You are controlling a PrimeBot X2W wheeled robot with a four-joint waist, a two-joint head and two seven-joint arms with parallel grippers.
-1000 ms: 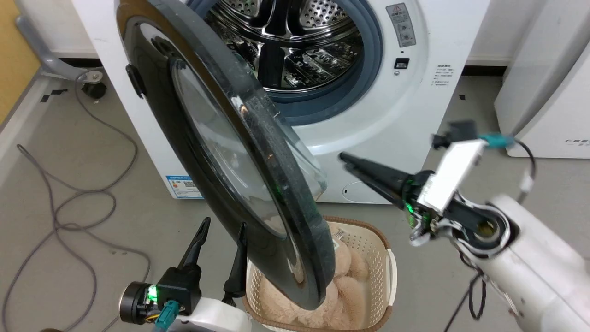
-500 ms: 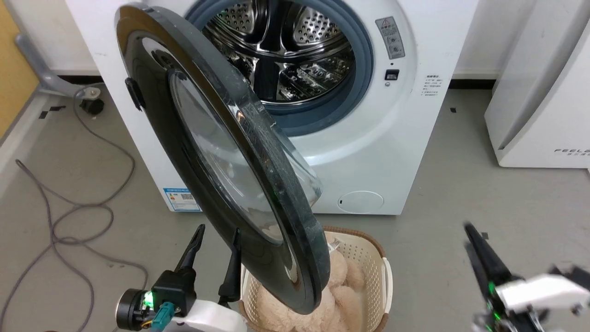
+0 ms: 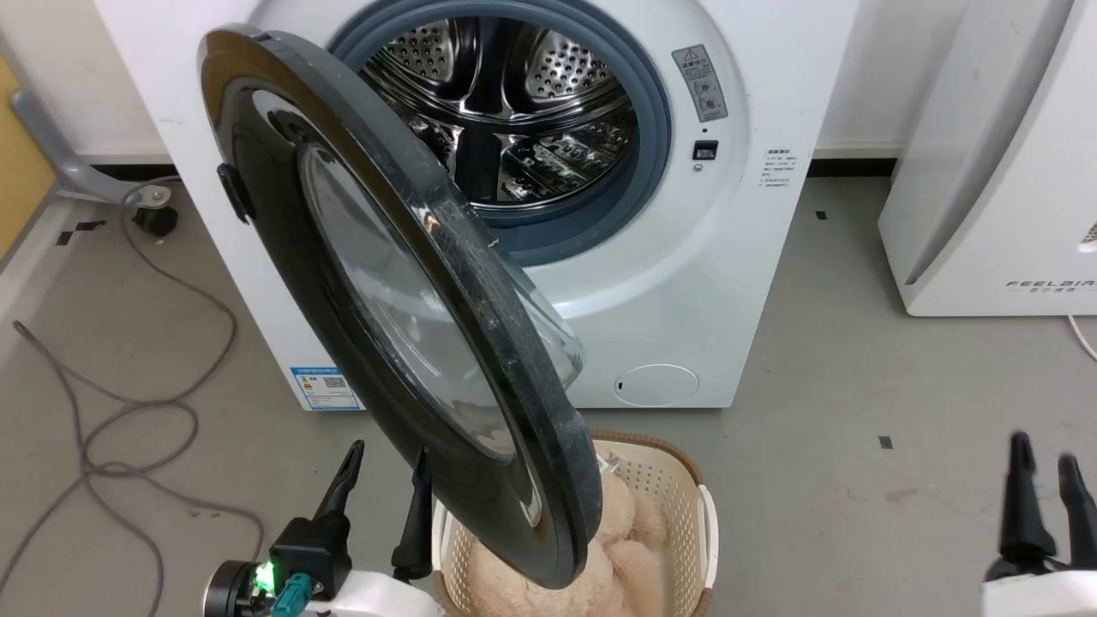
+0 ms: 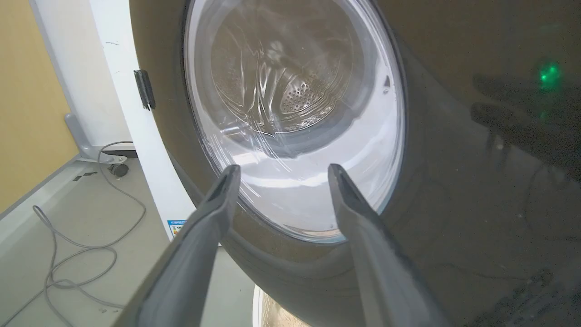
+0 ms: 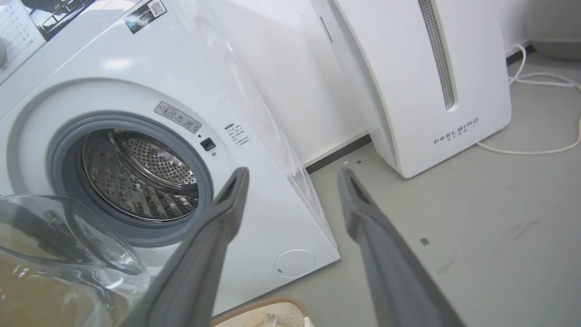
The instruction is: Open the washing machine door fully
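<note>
Two hands spread wide, both empty: left hand [image 3: 388, 450] low, just in front of the washing machine door [image 3: 403, 326]; right hand [image 3: 1043, 447] well apart, over floor [image 3: 857, 386]. Door hangs swung out above basket [image 3: 704, 523]; drum [image 3: 514, 111] behind.

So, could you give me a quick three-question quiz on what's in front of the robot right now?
1. True or false: the door is shut over the drum.
2. What lies in the basket? A) a plush toy B) shoes C) bottles
3. Fill in: the left fingers and right fingers are both ___, holding nothing.

Key: 1 false, it stands partly open; 2 A; 3 open.
</note>
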